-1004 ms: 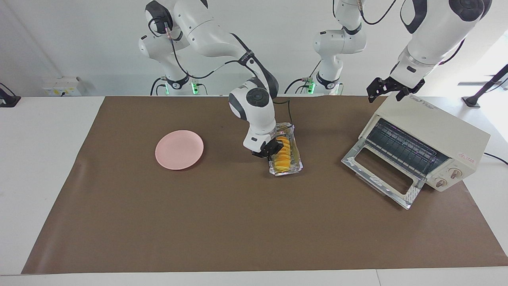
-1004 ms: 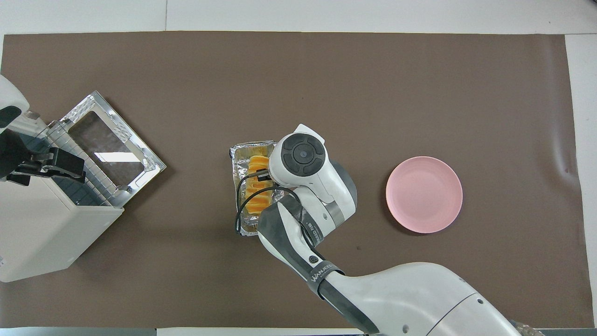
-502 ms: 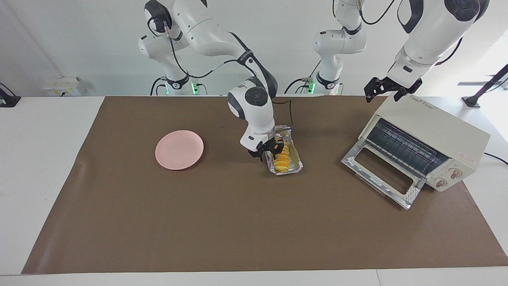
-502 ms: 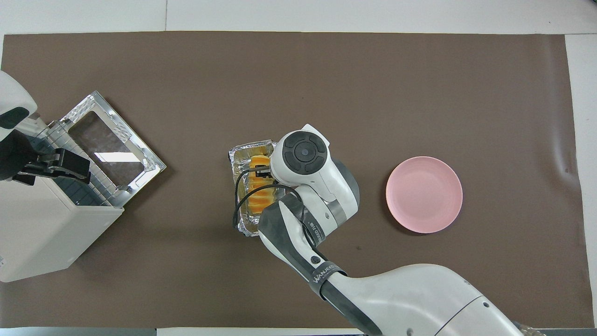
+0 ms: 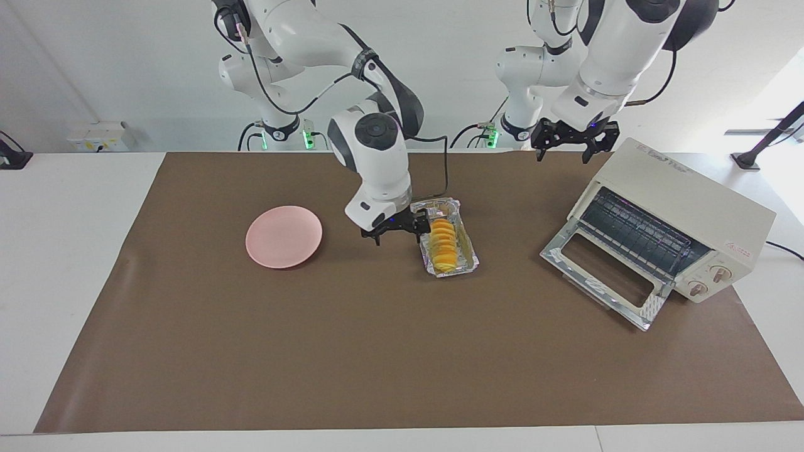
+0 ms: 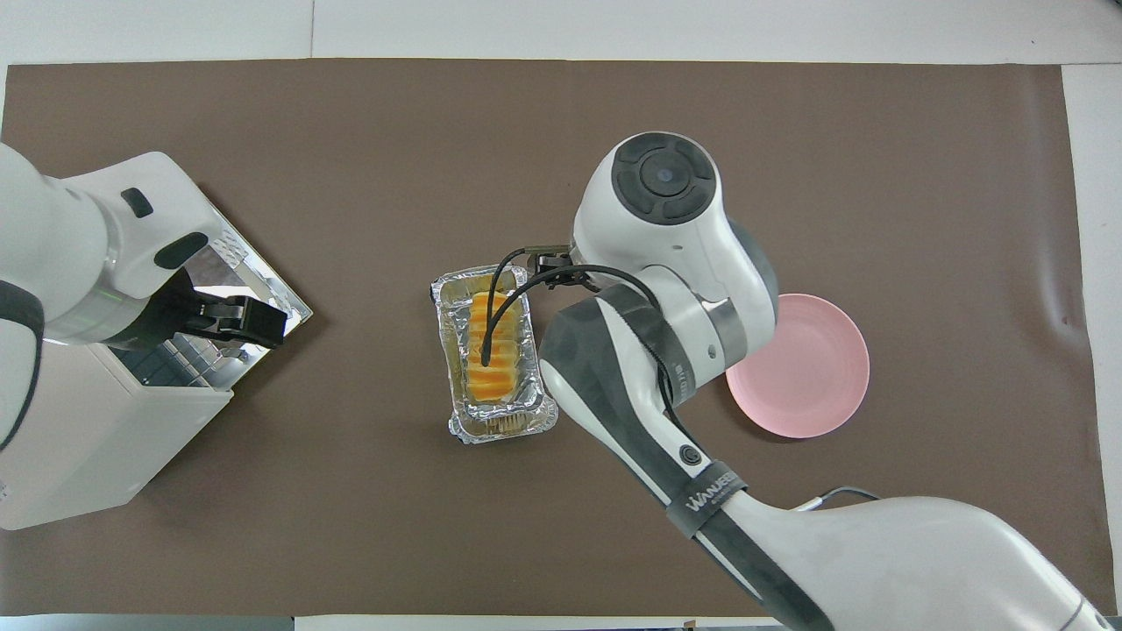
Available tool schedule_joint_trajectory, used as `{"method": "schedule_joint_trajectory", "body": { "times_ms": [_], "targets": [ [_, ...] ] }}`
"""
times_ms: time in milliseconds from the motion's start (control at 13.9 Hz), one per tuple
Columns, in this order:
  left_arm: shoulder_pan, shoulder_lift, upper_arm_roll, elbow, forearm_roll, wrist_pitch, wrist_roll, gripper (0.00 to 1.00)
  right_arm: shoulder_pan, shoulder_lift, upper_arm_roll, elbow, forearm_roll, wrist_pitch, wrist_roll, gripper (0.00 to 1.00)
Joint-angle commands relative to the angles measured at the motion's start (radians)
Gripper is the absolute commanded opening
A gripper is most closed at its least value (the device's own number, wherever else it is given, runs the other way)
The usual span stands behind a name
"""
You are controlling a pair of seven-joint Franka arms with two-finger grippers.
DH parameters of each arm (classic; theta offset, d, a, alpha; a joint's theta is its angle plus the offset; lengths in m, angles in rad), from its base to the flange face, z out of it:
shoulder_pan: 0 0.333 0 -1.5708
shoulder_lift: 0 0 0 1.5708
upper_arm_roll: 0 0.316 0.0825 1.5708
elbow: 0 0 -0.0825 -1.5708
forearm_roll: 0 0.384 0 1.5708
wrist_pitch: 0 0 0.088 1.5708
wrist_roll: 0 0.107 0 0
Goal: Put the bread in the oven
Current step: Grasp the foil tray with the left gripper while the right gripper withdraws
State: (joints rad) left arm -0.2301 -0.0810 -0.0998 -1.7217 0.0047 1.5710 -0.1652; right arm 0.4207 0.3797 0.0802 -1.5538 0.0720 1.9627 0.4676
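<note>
Both grippers are seen with fingers spread and nothing held, the right gripper (image 5: 397,231) beside the foil tray (image 5: 470,260) holding the bread (image 5: 445,243), the left gripper (image 5: 574,142) by the oven (image 5: 691,213), so the thin tray could be crumpled or dragged if gripped badly.

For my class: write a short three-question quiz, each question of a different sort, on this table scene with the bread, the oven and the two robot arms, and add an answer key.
1. True or false: the bread already lies inside the oven.
2. What does the bread rest in? A) the pink plate B) the foil tray C) the oven
3. Fill the gap: the oven door is ____.

Key
1. False. It lies in the tray on the brown mat, and the right gripper hangs open beside it, holding nothing.
2. B
3. Open, folded down in front of the oven. The left gripper moves open through the air near the oven's top.
</note>
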Motion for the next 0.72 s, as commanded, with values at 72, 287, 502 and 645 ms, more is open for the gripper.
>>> {"method": "schedule_joint_trajectory", "body": {
  "times_ms": [72,287,502,645],
  "targets": [
    [-0.153,-0.008,0.011,-0.122,-0.038,0.225,-0.195,1.00,-0.161,-0.080,0.006,-0.012,-0.040,-0.089,-0.273,1.00],
    [-0.280,0.157,0.011,-0.089,-0.038,0.386,-0.339,1.00,-0.247,-0.143,0.007,-0.020,-0.080,-0.143,-0.408,1.00],
    [-0.353,0.302,0.012,-0.081,-0.035,0.527,-0.445,0.97,-0.321,-0.203,0.006,-0.022,-0.081,-0.227,-0.506,1.00],
    [-0.374,0.326,0.012,-0.123,-0.035,0.581,-0.471,0.80,-0.373,-0.245,0.007,-0.022,-0.080,-0.284,-0.570,1.00]
  ]
}}
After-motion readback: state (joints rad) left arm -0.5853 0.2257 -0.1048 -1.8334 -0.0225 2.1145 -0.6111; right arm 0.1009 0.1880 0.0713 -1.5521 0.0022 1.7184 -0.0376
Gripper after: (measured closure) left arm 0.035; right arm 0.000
